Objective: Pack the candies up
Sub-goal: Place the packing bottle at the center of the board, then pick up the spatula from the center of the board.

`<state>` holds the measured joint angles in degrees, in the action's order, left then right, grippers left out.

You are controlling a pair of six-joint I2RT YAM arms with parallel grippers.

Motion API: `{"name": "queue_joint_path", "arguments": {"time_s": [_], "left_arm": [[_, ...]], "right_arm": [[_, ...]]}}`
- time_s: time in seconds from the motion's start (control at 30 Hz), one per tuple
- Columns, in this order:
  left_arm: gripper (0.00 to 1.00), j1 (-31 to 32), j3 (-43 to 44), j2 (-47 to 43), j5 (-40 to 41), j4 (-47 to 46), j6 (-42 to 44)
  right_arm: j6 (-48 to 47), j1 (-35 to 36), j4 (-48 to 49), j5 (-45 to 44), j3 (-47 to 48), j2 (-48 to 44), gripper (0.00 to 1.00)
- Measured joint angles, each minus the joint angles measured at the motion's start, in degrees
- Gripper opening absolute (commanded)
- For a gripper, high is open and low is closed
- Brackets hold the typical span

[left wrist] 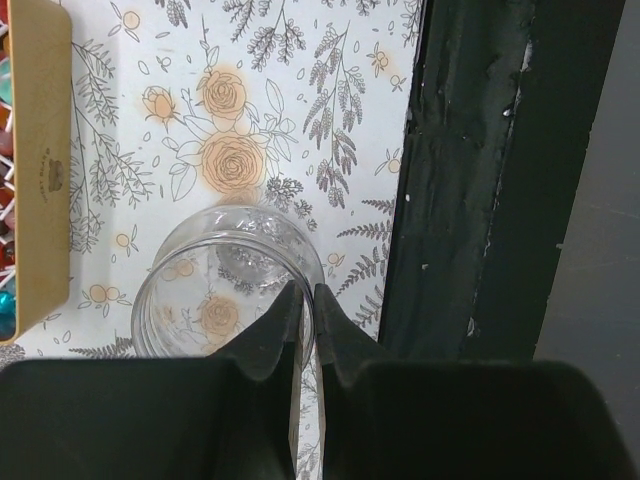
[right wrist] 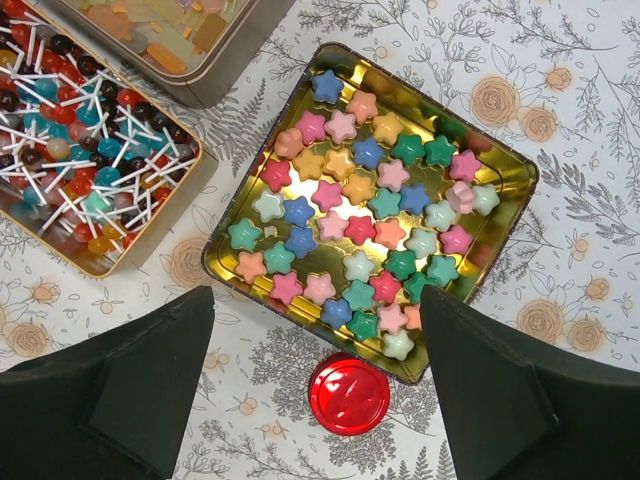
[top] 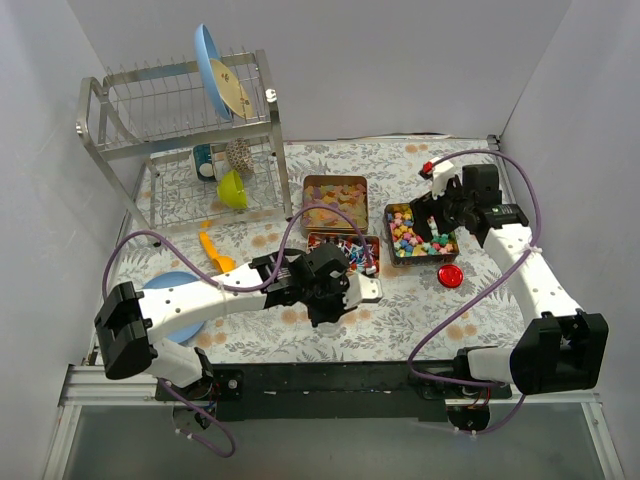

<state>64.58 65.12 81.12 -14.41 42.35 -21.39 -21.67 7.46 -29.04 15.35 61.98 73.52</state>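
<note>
At mid-surface: three open tins stand close together on the flower-printed surface [top: 400, 320], and all the candies [top: 415, 235] lie in them.
star candies [right wrist: 360, 200]: many colours, one layer deep in the gold tin [right wrist: 505, 165], which is at 3 o'clock of the group in the top view.
stick candies [right wrist: 80, 150]: red, blue and white, heaped in the second tin [right wrist: 150, 225], just beside the gold tin at its 9 o'clock in the right wrist view.
flat candies [right wrist: 160, 25]: pale orange and yellow, in the third tin [right wrist: 235, 60], at 11 o'clock of the gold tin and cut by that view's top edge.
right gripper [right wrist: 315, 300]: released, jaws spread wide, hanging over the gold tin's 6 o'clock edge and grasping nothing.
lid [right wrist: 349, 393]: round and red, flat on the surface just beside the gold tin at 6 o'clock.
left gripper [left wrist: 308, 295]: clenched on the jar [left wrist: 190, 300], its glass wall pinched at the rim between the two fingers.
jar: clear glass, mouth towards the wrist camera, the flower print showing through it. The second tin is near it at 9 o'clock in the left wrist view, not touching.
scoop [top: 212, 250]: orange, on the surface at 9 o'clock of the tins in the top view, well apart.
rack [top: 180, 120]: in the 10 o'clock corner, with a blue plate [top: 210, 60] upright on top and a green bowl [top: 232, 188] below.
</note>
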Motion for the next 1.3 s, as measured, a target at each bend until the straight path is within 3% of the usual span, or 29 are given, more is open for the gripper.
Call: {"name": "queue_joint_path", "arguments": {"time_s": [0.03,0.1,0.13,0.3,0.5,0.67,0.77,0.9,1.0,1.13,1.17,1.3], "left_arm": [[0.15,0.00,-0.48,-0.09,-0.07,-0.28,-0.31],[0.28,0.00,-1.22,-0.20,-0.13,-0.35,-0.74],[0.40,0.00,-1.46,-0.24,-0.11,-0.44,-0.83],[0.57,0.00,-1.18,-0.83,0.39,0.22,-0.79],[0.77,-0.44,6.21,-4.07,3.15,4.94,2.80],[0.79,-4.17,11.87,-12.90,6.64,9.09,10.05],[0.79,-10.71,11.72,-18.82,8.07,12.57,16.65],[0.80,-23.19,5.44,-25.20,10.25,14.38,25.70],[0.78,-29.16,-3.48,-27.76,14.14,13.44,28.35],[0.69,-38.01,-9.07,-23.06,18.56,11.04,21.46],[0.62,-40.04,-8.57,-21.14,18.84,10.67,18.99],[0.55,-49.27,-2.99,-13.29,19.37,9.40,3.19]], "right_arm": [[0.00,0.00,0.00,0.11,-0.20,0.00,0.91],[-0.02,0.00,0.13,0.44,-0.52,-0.02,0.90],[-0.09,0.00,0.20,0.55,-0.72,-0.02,0.90],[-0.48,0.00,0.11,0.63,-1.60,-0.04,0.90],[-1.05,0.00,-0.52,0.66,-1.36,-0.04,0.91],[-1.27,0.00,-1.16,0.70,0.09,-0.04,0.92],[-1.22,0.00,-1.07,0.98,0.39,-0.07,0.92],[-0.98,0.00,-1.03,1.77,0.39,-0.11,0.92],[-0.94,0.00,-1.05,2.40,0.39,-0.63,0.92],[-0.81,-0.07,-0.94,2.60,0.22,-2.64,0.92],[-0.79,-0.07,-0.92,2.64,0.04,-3.10,0.91],[-0.59,-0.11,-1.01,2.82,-0.76,-3.80,0.91]]}}
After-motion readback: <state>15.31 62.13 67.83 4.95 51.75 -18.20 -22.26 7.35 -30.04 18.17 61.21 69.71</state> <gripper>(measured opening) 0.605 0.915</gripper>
